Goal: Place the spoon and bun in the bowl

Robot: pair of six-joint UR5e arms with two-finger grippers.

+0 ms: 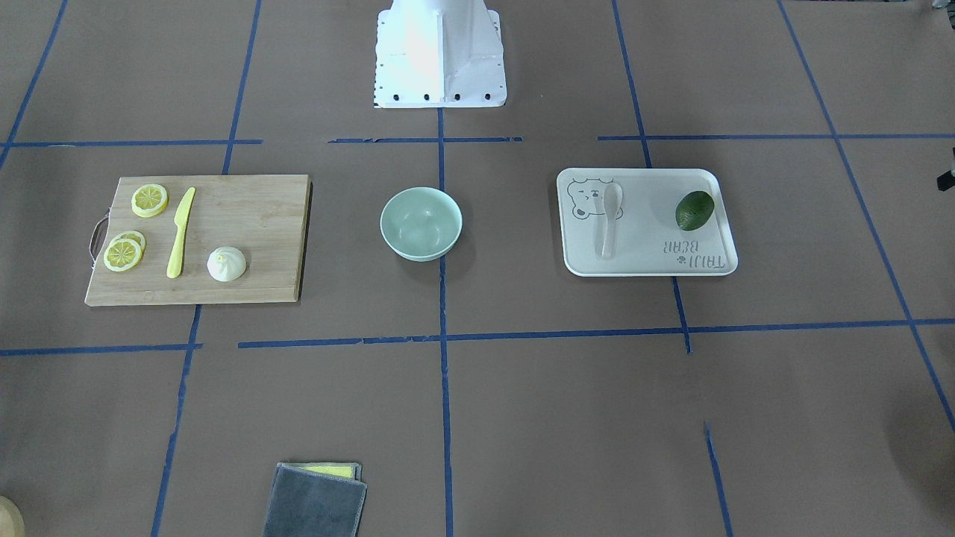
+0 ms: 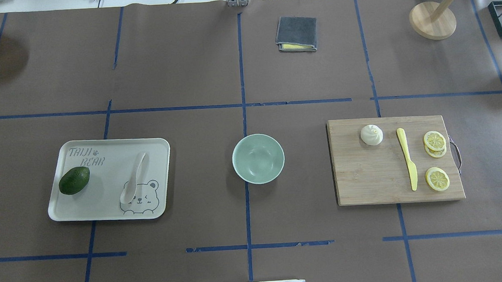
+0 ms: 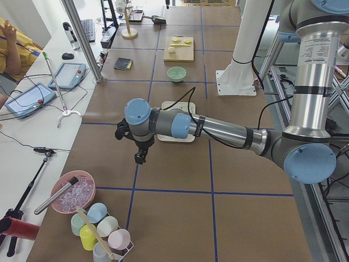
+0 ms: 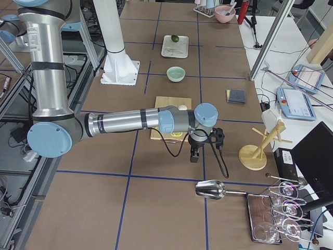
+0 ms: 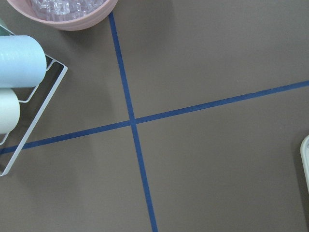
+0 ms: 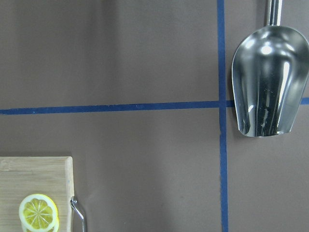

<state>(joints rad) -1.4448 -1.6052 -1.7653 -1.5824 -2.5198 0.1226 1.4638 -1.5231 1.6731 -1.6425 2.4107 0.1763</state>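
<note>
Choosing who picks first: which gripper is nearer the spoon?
Left. The left gripper hangs just past the tray holding the spoon; the right gripper is beyond the wooden board.

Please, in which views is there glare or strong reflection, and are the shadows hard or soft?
Exterior front-facing: the robot base is overexposed, its detail washed out. Right wrist-mounted: the metal scoop carries bright reflections, yet its edges look sharp. Overhead exterior: the bowl throws only a soft, faint shadow, and the spoon hardly contrasts with the tray.
</note>
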